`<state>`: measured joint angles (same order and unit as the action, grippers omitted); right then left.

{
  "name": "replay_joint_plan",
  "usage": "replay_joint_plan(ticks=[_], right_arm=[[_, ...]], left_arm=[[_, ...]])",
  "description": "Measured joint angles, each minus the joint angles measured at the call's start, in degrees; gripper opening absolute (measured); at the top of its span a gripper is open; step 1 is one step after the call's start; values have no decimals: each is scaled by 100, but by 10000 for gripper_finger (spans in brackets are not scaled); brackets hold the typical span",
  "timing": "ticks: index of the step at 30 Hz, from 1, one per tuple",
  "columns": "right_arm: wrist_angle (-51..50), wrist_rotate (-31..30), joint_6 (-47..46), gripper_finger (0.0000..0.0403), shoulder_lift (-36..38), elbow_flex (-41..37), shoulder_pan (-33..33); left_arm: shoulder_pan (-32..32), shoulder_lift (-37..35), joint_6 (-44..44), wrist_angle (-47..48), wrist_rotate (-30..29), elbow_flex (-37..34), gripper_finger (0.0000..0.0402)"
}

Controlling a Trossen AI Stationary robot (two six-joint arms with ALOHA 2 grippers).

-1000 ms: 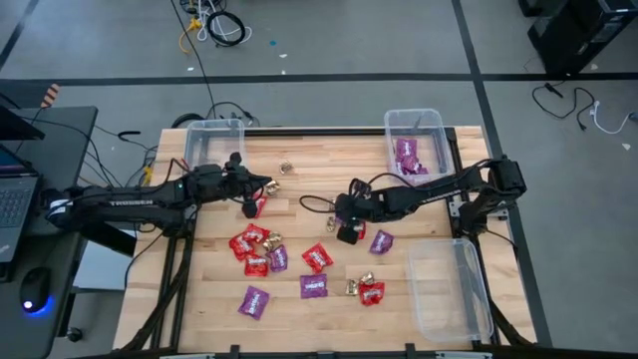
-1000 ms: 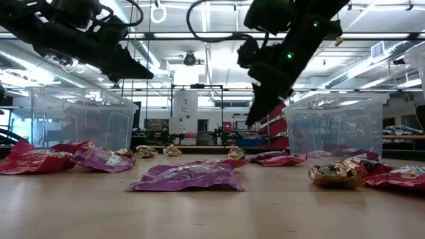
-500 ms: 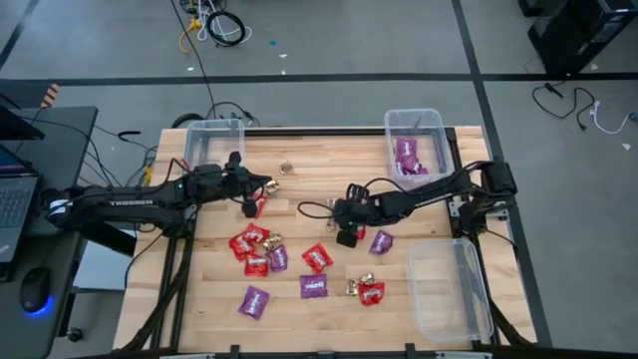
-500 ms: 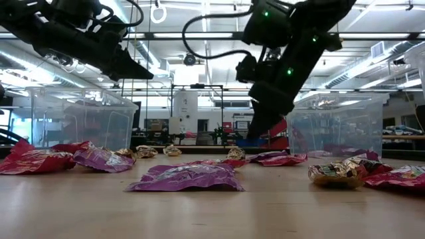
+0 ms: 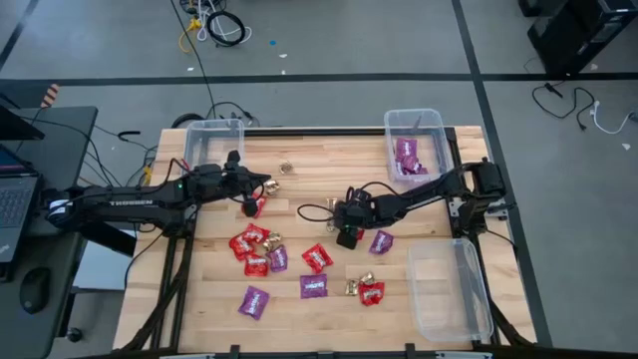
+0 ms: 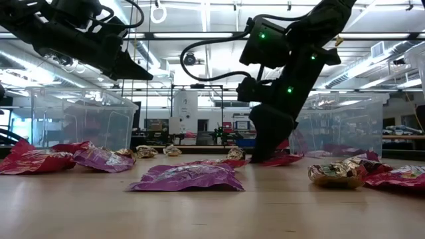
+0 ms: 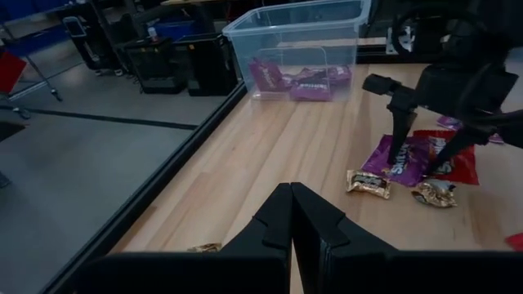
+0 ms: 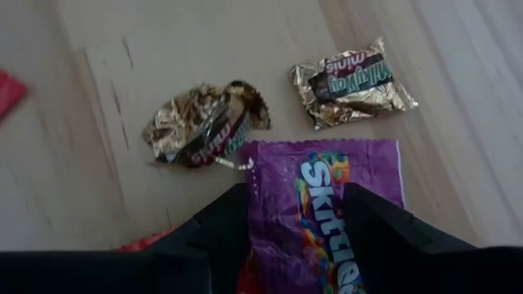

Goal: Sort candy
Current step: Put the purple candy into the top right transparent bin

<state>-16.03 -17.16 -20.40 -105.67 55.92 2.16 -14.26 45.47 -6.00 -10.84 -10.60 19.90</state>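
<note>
Candy lies scattered on the wooden table: red, purple and gold pieces in a cluster (image 5: 257, 249), with loose ones around it. My right gripper (image 8: 294, 224) is open and low at mid-table. Its fingers stand on either side of a purple packet (image 8: 327, 196) that overlaps a red packet (image 7: 453, 163). Two gold pieces (image 8: 204, 122) (image 8: 351, 82) lie just beyond it. My left gripper (image 7: 292, 214) is shut, with nothing visible between its fingers. It hangs above the table's far left part (image 5: 261, 185). My right gripper points down over the purple packet (image 7: 396, 159), its fingers (image 8: 221, 233) across the packet's near end. The packet lies flat on the table. Whether the fingertips touch it, I cannot tell.
A clear bin (image 5: 212, 140) stands at the far left. Another (image 5: 417, 140) at the far right holds purple packets. A third (image 5: 449, 289) sits at the near right. More packets lie near the front edge (image 5: 313, 286) (image 5: 254, 301) (image 5: 371, 292).
My right gripper has come down to the table over the purple packet, and its fingers have opened. The candy has not moved.
</note>
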Motion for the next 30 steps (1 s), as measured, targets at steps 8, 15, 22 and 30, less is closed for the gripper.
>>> replay_joint_plan(ticks=[8,15,22,30], right_arm=[[-4,84,-52,163,4,-4,-84],[-9,235,-49,116,22,-11,-86],[-70,349,-45,87,98,-21,-85],[-123,382,-47,83,219,-32,-82]], left_arm=[[0,0,0,0,-1,0,9],[0,0,1,1,1,0,9],[0,0,10,-1,2,-2,9],[0,0,13,-4,-2,-2,9]])
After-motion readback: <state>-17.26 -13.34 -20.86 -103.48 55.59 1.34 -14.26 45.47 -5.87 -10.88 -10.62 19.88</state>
